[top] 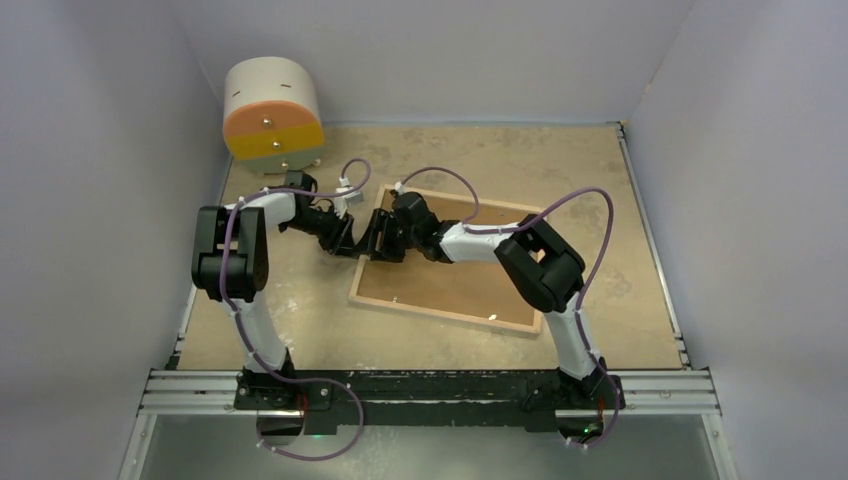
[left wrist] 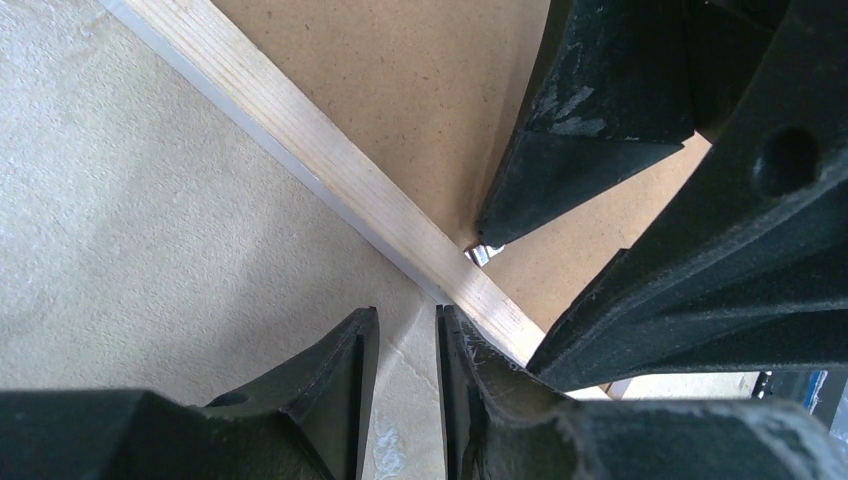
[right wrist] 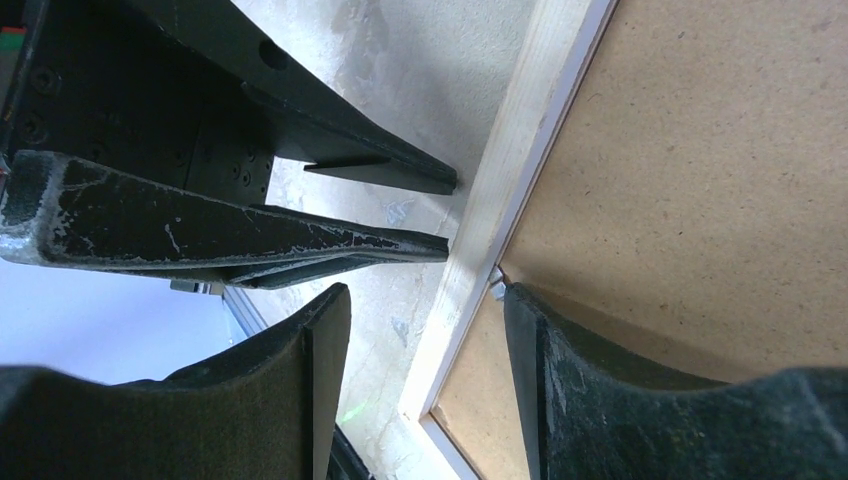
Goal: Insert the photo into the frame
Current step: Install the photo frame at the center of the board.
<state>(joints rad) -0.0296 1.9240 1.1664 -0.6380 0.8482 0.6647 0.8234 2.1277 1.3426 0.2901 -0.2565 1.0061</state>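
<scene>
Straddling the frame (right wrist: 488,200) rim, right jaws; left jaws seemingly alongside

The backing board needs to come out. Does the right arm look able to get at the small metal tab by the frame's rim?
Probably yes: one finger of the right gripper sits right at the metal tab by the rim of the frame, with nothing between them.

The mottled beige bench (top: 300,320) carries the frame (left wrist: 330,160), which lies face down with its pale wooden rim up and a brown board (top: 450,270) inside. One rim side runs between the spread fingers of the right end effector (right wrist: 425,290) and just beside the left end effector (left wrist: 408,318). A small chest of drawers stands well beyond the left one.
</scene>
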